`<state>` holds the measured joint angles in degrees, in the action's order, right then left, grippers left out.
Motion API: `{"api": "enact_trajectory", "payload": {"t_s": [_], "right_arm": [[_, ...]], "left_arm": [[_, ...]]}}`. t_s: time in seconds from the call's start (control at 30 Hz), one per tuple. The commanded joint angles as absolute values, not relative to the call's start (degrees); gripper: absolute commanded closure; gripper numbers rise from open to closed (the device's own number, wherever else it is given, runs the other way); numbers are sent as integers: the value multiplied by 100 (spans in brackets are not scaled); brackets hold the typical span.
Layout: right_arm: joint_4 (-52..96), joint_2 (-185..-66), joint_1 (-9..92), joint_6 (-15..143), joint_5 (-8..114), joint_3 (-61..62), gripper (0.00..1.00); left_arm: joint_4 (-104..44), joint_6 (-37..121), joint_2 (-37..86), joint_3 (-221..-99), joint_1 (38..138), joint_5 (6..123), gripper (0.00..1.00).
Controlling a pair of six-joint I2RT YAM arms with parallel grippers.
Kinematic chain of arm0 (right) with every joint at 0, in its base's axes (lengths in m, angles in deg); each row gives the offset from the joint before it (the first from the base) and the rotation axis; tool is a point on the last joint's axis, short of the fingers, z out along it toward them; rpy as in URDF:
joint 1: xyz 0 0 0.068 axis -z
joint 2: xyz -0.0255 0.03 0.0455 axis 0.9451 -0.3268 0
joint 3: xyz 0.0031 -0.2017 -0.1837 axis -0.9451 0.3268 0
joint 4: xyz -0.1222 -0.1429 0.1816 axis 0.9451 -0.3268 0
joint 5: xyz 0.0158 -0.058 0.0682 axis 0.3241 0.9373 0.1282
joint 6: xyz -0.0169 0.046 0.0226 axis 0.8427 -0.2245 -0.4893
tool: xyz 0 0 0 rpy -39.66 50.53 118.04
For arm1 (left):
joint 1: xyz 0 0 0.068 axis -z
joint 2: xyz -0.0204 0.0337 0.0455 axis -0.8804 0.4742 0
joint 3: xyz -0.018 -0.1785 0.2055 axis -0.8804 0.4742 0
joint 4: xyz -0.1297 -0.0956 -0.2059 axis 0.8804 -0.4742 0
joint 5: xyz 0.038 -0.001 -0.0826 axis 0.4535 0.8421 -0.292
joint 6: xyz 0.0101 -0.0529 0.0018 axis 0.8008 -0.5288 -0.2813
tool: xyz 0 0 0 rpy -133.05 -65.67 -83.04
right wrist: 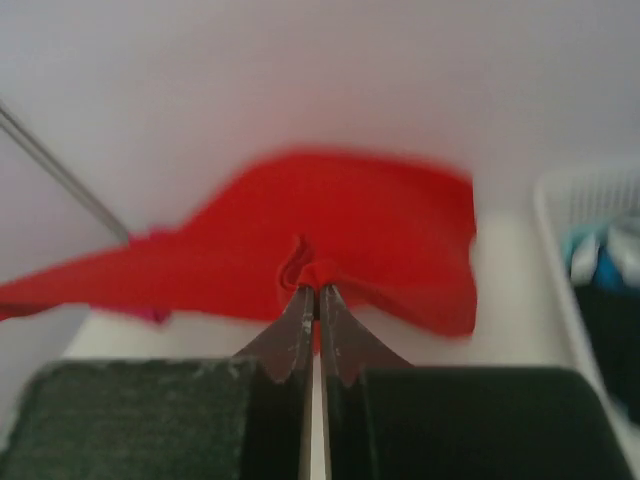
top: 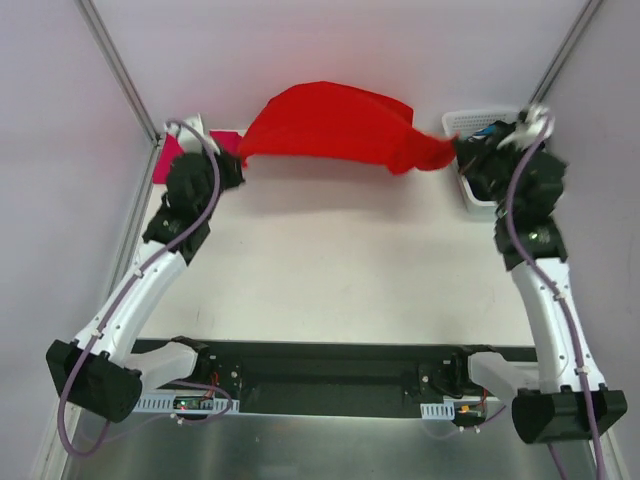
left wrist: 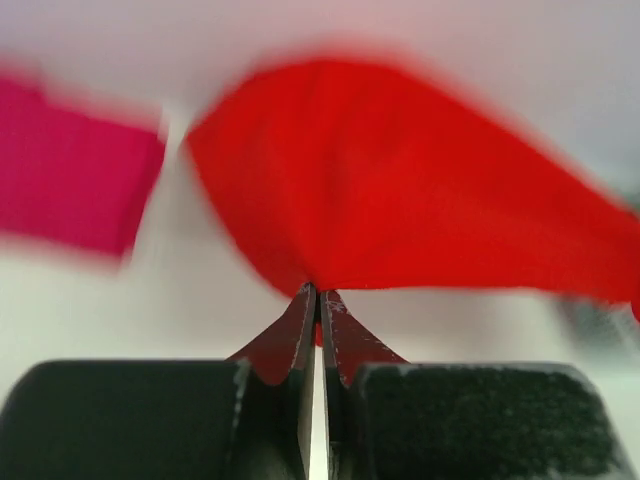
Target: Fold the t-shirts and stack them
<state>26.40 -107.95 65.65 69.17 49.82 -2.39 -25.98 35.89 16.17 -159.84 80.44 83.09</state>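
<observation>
Hanging over white table (top: 330, 270), grey walls (top: 320, 50) behind: red t-shirt (top: 330, 130).

One red shirt (top: 330, 125); one pink shirt (left wrist: 70, 170) left of it; one basket (top: 470, 122) right of it; two arms (top: 150, 280) (top: 545, 290)

Blurred red t-shirt (left wrist: 400, 200); magenta t-shirt (left wrist: 70, 170) cut off.
</observation>
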Motion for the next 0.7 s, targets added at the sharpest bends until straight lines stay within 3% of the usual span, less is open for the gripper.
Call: {"api": "enact_trajectory", "payload": {"t_s": [0.0, 0.03, 0.13, 0.33, 0.6, 0.63, 0.67], "right_arm": [[1072, -10202, 6408, 5502, 4560, 2418, 99], [1111, -10018, 6259, 5370, 4141, 2954, 99], [490, -9438, 5381, 5096, 4478, 3837, 99], [-952, -8602, 4641, 4885, 4970, 3952, 99], [-1463, -8364, 4526, 4999, 5077, 3724, 99], [-1498, -8469, 4491, 5051, 5007, 3619, 90], [-1603, -8522, 4439, 5078, 4963, 3557, 73]], "left_arm": [[-4451, 1714, 796, -13893, 8068, 8059, 100], [-4959, 1352, 682, -13655, 8068, 7907, 100], [-5947, 541, 139, -12654, 8331, 7589, 100], [-7292, -312, -1559, -12369, 8815, 7720, 100], [-7742, -252, -1579, -12598, 8824, 7624, 100], [-7750, -234, -1561, -12668, 8832, 7580, 100], [-7750, -199, -1543, -12703, 8832, 7554, 100]]}}
